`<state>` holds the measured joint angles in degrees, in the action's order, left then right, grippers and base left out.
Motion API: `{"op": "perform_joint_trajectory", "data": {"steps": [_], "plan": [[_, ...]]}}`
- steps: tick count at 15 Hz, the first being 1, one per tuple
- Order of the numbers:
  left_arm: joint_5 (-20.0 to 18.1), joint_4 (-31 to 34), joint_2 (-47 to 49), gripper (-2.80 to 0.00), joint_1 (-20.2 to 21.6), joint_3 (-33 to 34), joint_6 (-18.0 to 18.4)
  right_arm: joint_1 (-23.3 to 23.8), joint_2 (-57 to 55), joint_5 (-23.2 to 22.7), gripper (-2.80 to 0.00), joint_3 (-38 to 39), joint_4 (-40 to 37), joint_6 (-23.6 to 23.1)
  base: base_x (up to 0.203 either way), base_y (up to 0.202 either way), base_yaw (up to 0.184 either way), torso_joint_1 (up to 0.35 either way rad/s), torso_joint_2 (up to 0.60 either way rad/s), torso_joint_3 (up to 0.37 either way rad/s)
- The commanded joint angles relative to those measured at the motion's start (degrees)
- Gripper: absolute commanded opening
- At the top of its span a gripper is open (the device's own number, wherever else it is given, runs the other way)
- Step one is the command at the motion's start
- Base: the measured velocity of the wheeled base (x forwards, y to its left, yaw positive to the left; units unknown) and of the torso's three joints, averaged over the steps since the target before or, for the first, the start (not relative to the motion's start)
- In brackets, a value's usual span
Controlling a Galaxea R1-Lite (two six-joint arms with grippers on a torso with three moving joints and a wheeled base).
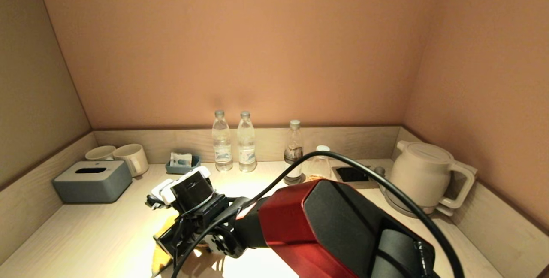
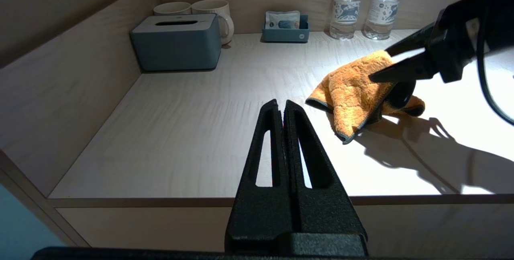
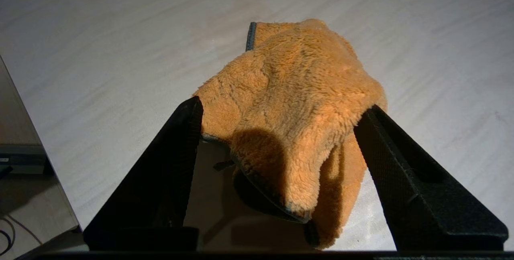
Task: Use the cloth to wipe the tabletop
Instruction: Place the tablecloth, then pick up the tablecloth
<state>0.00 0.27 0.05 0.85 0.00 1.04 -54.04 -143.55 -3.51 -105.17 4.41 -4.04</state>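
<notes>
An orange fleece cloth (image 3: 297, 75) lies bunched on the pale wooden tabletop (image 1: 85, 235), near its front middle. It also shows in the left wrist view (image 2: 353, 91) and partly under the arm in the head view (image 1: 165, 228). My right gripper (image 3: 281, 107) is open. It is down over the cloth, one finger on each side of the bunch, and it shows in the left wrist view (image 2: 377, 65). My left gripper (image 2: 281, 103) is shut and empty. It hovers by the table's front edge, left of the cloth, and is out of the head view.
A grey tissue box (image 1: 92, 180) and two mugs (image 1: 131, 158) stand back left. A small tray of sachets (image 1: 182, 163), several bottles (image 1: 222, 143) and a black panel (image 1: 351, 174) line the back wall. A white kettle (image 1: 424, 175) stands back right. Low walls enclose three sides.
</notes>
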Motion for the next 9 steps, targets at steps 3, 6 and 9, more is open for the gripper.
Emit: {"op": "perform_joint_trajectory", "data": {"steps": [3,6,9], "plan": [[0.0,0.0,0.0,-2.80,0.0,0.0,0.0,0.0,5.5,1.2,0.00,3.0,0.0,0.0,0.000,0.000,0.000,0.000,0.00,0.000],[0.0,0.0,0.0,-2.80,0.0,0.0,0.0,0.0,15.4,4.1,0.00,6.8,-0.5,0.0,0.000,0.000,0.000,0.000,0.00,0.000],[0.0,0.0,0.0,-2.80,0.0,0.0,0.0,0.1,24.7,6.7,0.00,10.8,-2.6,0.2,0.000,0.000,0.000,0.000,0.00,0.000]]}}
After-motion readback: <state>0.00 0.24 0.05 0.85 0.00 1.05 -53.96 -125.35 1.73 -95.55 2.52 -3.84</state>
